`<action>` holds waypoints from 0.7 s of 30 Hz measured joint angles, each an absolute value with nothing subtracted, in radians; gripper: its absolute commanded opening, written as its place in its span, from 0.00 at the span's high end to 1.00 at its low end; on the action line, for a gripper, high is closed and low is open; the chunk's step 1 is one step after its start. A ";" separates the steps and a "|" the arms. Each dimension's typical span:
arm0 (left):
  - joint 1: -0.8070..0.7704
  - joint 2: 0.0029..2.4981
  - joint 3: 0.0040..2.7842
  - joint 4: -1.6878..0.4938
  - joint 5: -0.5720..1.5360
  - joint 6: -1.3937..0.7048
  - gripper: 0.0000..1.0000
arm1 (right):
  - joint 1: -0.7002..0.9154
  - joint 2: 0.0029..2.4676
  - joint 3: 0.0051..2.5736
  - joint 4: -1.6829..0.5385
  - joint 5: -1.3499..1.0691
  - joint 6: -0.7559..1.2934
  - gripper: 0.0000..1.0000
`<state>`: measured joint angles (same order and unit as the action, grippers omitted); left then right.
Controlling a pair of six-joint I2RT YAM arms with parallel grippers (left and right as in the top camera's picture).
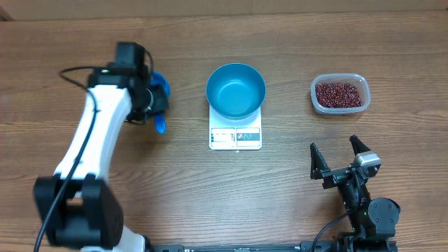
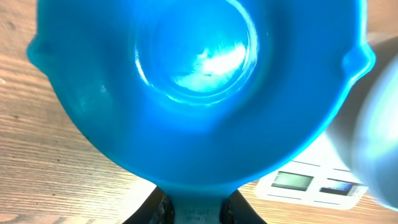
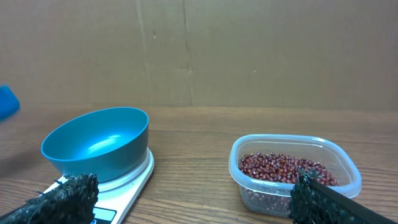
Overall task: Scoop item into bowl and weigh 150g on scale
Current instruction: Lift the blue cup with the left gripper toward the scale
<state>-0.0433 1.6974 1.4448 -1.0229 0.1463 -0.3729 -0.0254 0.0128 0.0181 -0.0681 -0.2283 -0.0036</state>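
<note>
Overhead, left of centre: left gripper (image 1: 154,103) clamps the blue scoop (image 1: 160,126) by its handle. Right gripper (image 1: 334,144) gapes wide, lower right. Bowl (image 1: 236,89) sits on scale (image 1: 235,138); beans (image 1: 339,94) in tub (image 1: 316,105), upper right.

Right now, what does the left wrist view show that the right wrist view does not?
Left wrist only: the inside of the scoop, empty, its handle clamped in the left end effector. Right wrist only: the inside of the bowl, the tub of beans, the open right end effector. Both: the scale and the wooden table.
</note>
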 measured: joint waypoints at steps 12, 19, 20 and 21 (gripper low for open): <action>-0.036 1.567 1.467 -1.063 0.408 -0.463 0.96 | -0.025 0.013 0.018 -0.068 -0.229 -0.004 0.00; -0.036 1.567 1.467 -1.092 0.545 -0.508 0.96 | -0.025 0.013 0.018 -0.068 -0.228 -0.003 0.00; -0.036 1.567 1.467 -1.107 0.558 -0.535 0.96 | -0.025 0.013 0.018 -0.068 -0.228 -0.004 0.00; -0.036 1.567 1.467 -1.121 0.567 -0.556 0.95 | -0.025 0.013 0.018 -0.068 -0.229 -0.004 0.00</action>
